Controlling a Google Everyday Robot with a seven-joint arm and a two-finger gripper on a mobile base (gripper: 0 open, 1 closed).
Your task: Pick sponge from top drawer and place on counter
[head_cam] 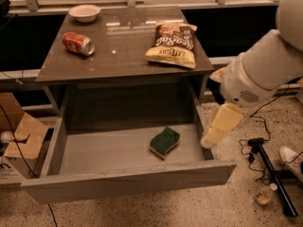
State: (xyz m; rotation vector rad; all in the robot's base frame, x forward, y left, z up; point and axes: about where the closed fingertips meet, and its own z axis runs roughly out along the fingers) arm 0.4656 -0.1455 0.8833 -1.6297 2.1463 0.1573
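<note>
The sponge (164, 141), dark green over a yellow layer, lies flat on the floor of the open top drawer (109, 151), right of centre. The counter (118, 51) spans above the drawer's back. My gripper (208, 140) hangs from the white arm at the right. Its pale tip is over the drawer's right side wall, to the right of the sponge and apart from it. It holds nothing that I can see.
On the counter lie a chip bag (171, 44), a red can (78, 43) on its side and a white bowl (84, 12). A cardboard box (19, 136) stands left of the drawer. A black stand with cables (270, 171) lies on the floor at the right.
</note>
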